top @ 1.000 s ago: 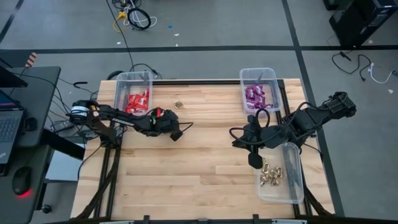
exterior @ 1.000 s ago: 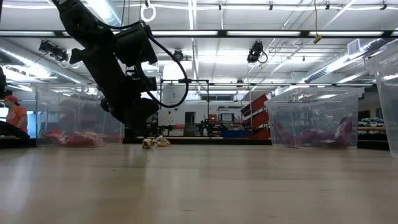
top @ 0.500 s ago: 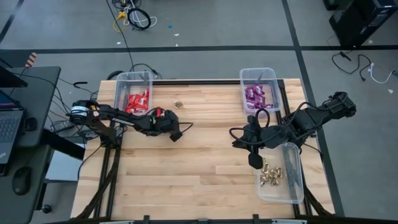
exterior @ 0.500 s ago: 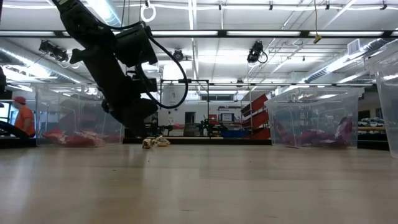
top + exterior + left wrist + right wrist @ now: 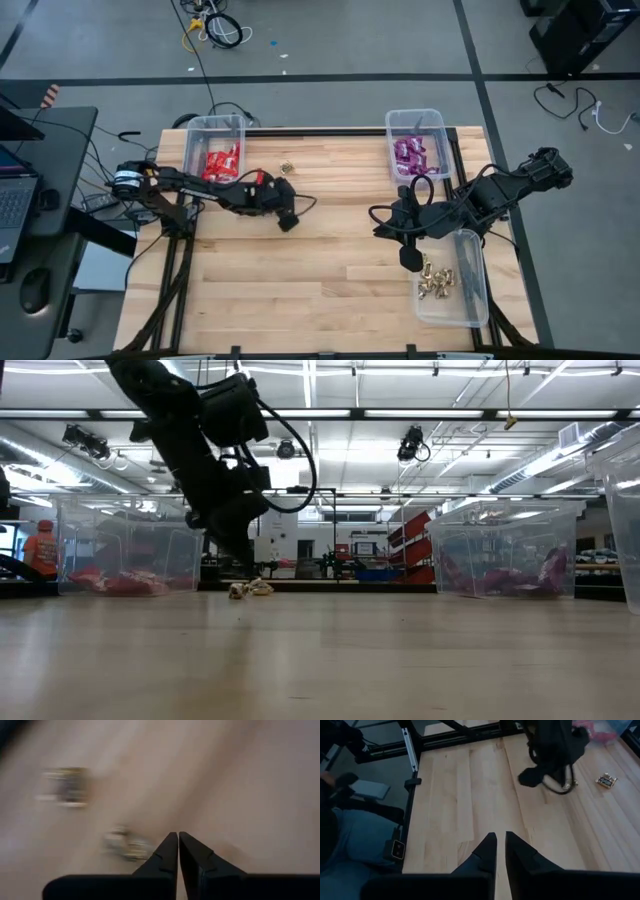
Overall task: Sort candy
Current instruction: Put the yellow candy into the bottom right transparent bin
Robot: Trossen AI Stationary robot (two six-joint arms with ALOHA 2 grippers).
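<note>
Left gripper (image 5: pixel 289 222) hangs over mid-left of light wooden table (image 5: pixel 300 290), fingers closed on nothing, just near of small gold foil-wrapped candy (image 5: pixel 287 168) lying far-centre. Right gripper (image 5: pixel 409 260) closed, empty, beside clear plastic bin w/ gold pieces (image 5: pixel 437 280) at right.

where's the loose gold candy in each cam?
High: gold candy on the table's far edge, between the red-candy bin and purple-candy bin.
Low: left of centre, under the left arm.
Left wrist: blurred, possibly.
Right wrist: far right.
Shared landmark: left gripper.
</note>
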